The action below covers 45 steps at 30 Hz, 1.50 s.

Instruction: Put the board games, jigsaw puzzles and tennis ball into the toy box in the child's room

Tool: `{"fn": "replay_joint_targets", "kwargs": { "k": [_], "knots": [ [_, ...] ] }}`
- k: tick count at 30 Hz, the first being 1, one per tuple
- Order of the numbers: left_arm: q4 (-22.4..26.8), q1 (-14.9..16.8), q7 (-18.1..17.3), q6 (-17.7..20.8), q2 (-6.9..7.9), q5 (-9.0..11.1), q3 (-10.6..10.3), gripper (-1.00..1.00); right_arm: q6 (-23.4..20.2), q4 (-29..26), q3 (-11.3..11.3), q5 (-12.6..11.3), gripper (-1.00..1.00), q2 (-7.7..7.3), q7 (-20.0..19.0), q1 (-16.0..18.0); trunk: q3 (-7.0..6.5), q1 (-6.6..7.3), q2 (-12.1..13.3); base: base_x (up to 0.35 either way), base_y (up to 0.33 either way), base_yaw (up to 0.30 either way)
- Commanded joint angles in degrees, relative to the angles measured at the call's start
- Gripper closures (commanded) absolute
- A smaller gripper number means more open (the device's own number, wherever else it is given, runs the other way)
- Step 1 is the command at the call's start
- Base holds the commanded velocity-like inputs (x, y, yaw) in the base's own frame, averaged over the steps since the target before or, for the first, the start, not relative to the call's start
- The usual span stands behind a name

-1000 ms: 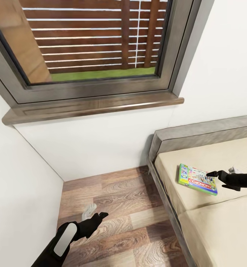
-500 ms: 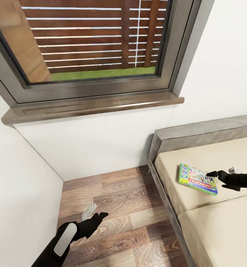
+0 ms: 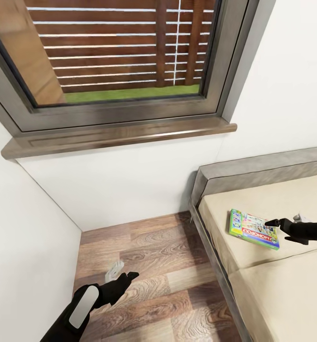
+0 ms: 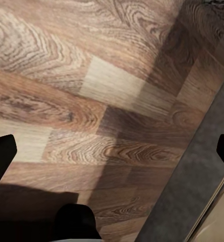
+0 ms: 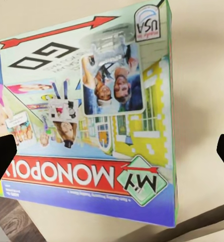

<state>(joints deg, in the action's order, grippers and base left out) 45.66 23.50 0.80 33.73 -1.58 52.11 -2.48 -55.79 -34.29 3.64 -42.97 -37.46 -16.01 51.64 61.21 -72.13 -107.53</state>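
Note:
A green-edged My Monopoly board game (image 3: 251,229) lies flat on the beige mattress near the bed's head end. My right gripper (image 3: 281,222) hovers just over the box's far edge, open, with nothing between its fingers. In the right wrist view the board game (image 5: 91,116) sits directly below the right gripper (image 5: 112,154), whose black fingertips (image 5: 2,157) stand wide apart. My left gripper (image 3: 123,272) hangs low over the wooden floor, open and empty. The left wrist view looks past the left gripper (image 4: 112,154) at floorboards and the bed's edge. The table, toy box, puzzles and tennis ball are out of view.
The bed (image 3: 282,289) with its grey frame (image 3: 209,242) and headboard (image 3: 263,173) takes up the right side. A window with a brown sill (image 3: 120,135) is ahead. A white wall (image 3: 25,256) closes the left. Wooden floor (image 3: 163,266) lies between wall and bed.

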Motion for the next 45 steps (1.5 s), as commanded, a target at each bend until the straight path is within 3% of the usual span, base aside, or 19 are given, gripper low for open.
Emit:
{"fn": "replay_joint_targets", "kwargs": {
  "k": [1, 29, 45],
  "knots": [
    [0.05, 0.02, 0.08, 0.20, 0.00, 0.19, 0.01, -1.00, -0.02, 0.00, 0.23, 0.53, -1.00, -0.07, -0.60, 0.05, 0.10, 0.01, -0.02, 0.000, 0.000, 0.000],
    [0.04, 0.05, 0.10, 0.20, 0.00, 0.19, 0.01, -1.00, -0.07, -0.02, 0.23, 0.52, -1.00, -0.07, -0.62, 0.08, 2.42, 0.01, -0.02, 0.000, 0.000, 0.000],
    [0.04, 0.04, 0.13, 0.20, 0.00, 0.18, 0.00, -1.00, 0.07, -0.07, 0.29, 0.52, -1.00, 0.00, -0.86, 0.06, 2.85, 0.01, -0.02, 0.000, 0.000, 0.000]
  ]
}}
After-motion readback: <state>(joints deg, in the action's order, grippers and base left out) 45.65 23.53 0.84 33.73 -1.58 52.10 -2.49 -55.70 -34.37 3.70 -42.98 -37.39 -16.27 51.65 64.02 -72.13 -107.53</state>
